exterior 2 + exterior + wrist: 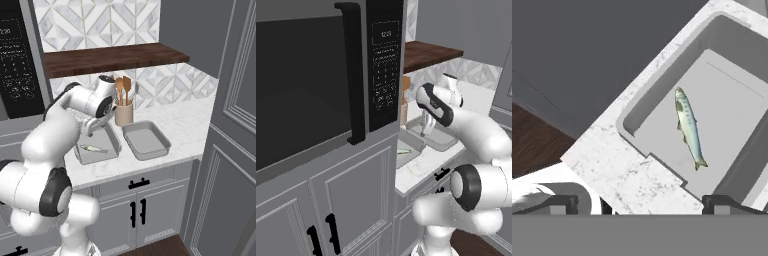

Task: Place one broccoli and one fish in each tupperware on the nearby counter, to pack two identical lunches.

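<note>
Gripper (pixel 639 202) hangs wide open above the left tupperware (pixel 111 136) on the counter (pixel 185 125). One fish (pixel 689 127) lies inside. Second tupperware (pixel 146 140) looks empty; broccoli is still needed.

Glossy white rounded arm segments, dark grey joint bands, small dark fingertips (pixel 728 204)

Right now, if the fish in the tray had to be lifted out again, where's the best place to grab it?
Grip the fish across its thicker mid-body, coming straight down from above. It lies flat on the floor of the tupperware, long and thin, so the open gripper should probably straddle its narrow width, not its length; the tail tapers too thin to hold.
</note>
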